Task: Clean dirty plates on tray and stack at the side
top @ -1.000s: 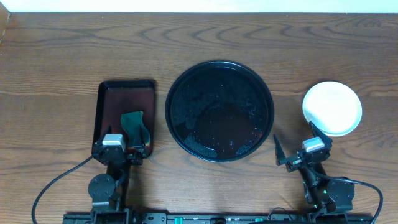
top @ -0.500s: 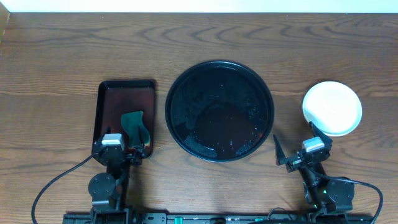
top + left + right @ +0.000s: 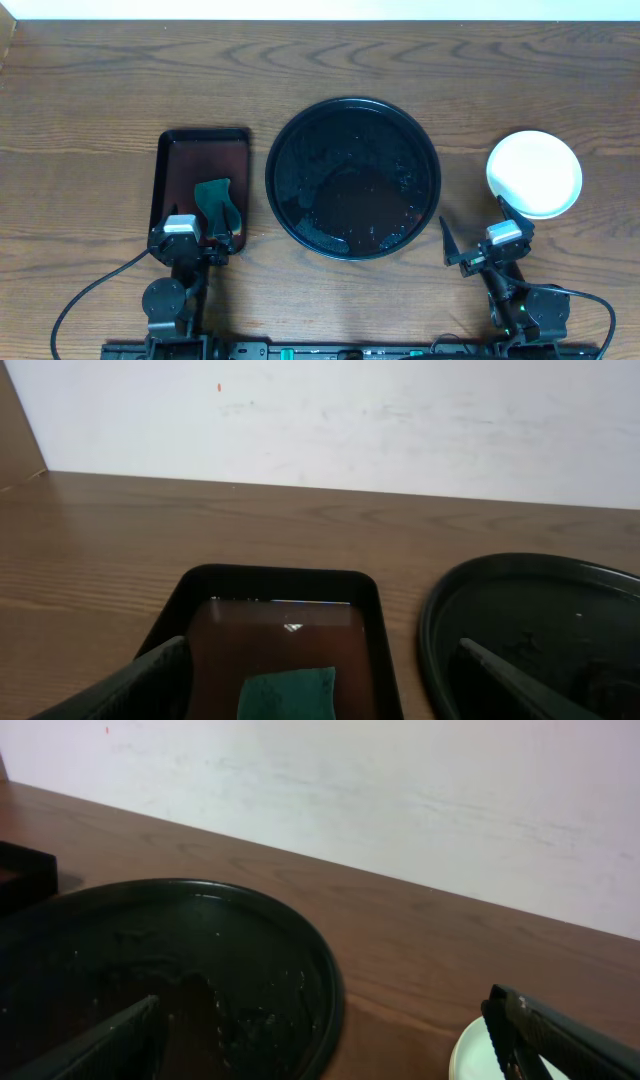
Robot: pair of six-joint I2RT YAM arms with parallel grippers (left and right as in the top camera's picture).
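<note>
Wood-grain counter (image 3: pixel 100 90) carries everything.

Far left: a rectangular red-brown tray (image 3: pixel 195 160), with a green cloth (image 3: pixel 213 198) lying in its near half. The left hand (image 3: pixel 321 644) is raised at the near end of that tray. Its fingers are spread wide and the cloth lies on the tray floor below them, not gripped.

Centre: the round black tray (image 3: pixel 330 140), glossy and flecked with droplets, has no plate on it.

The right hand (image 3: pixel 322 1000) is raised near the counter's front edge, between the black tray and the plates. Its fingers are wide and hold nothing.

Right: the plates (image 3: pixel 534 174) rest on the bare counter, clear of the black tray. From above only one pale, washed-out disc shows, so neither the count in the stack nor any remaining smear can be confirmed.

Judgement: the task reads as essentially done, and the step in hand is letting go and parking.
- The left hand should leave the cloth flat inside the red-brown tray, not drag it over the rim.
- The right hand should draw straight back toward the front, because the plate rim lies just ahead of its outer finger.
- The stack needs a nudge only if an edge overhangs, and none is visible.
</note>
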